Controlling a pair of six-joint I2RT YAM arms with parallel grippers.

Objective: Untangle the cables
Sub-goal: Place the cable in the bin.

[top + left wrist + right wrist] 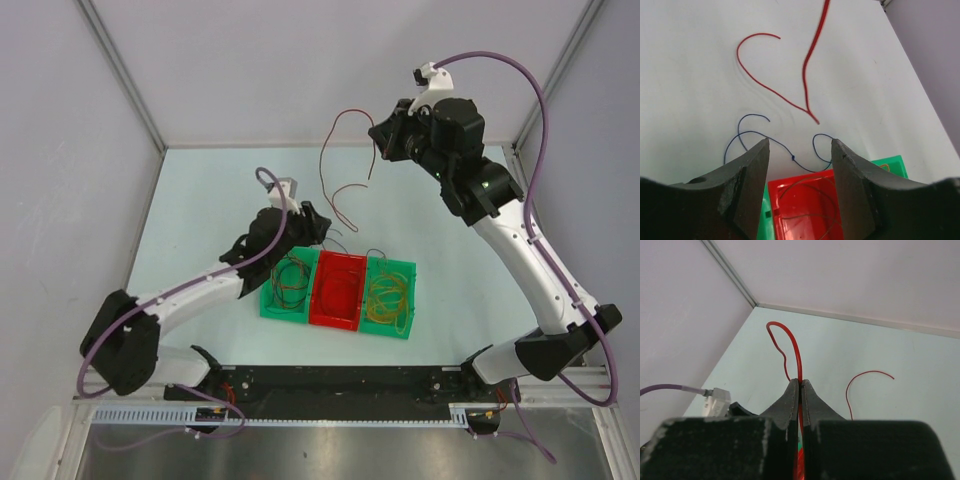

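My right gripper [379, 143] is raised over the far side of the table, shut on a red cable [321, 165]. That cable hangs from the pinched jaws [800, 382], and its lower part hangs curled above the table [805, 75]. A thin blue cable [775, 142] lies looped on the table just beyond the bins, partly hidden behind my left fingertips. My left gripper [800, 145] hovers low over the far edge of the red bin [805, 210], open, with nothing between its fingers. In the top view the left gripper [314, 226] sits just behind the bins.
Three bins stand side by side near the front. The left green bin [268, 303] holds dark coiled wires, the red bin [322, 312] a thin wire, the right green bin [411, 300] yellow-orange coils. Walls enclose the table on three sides.
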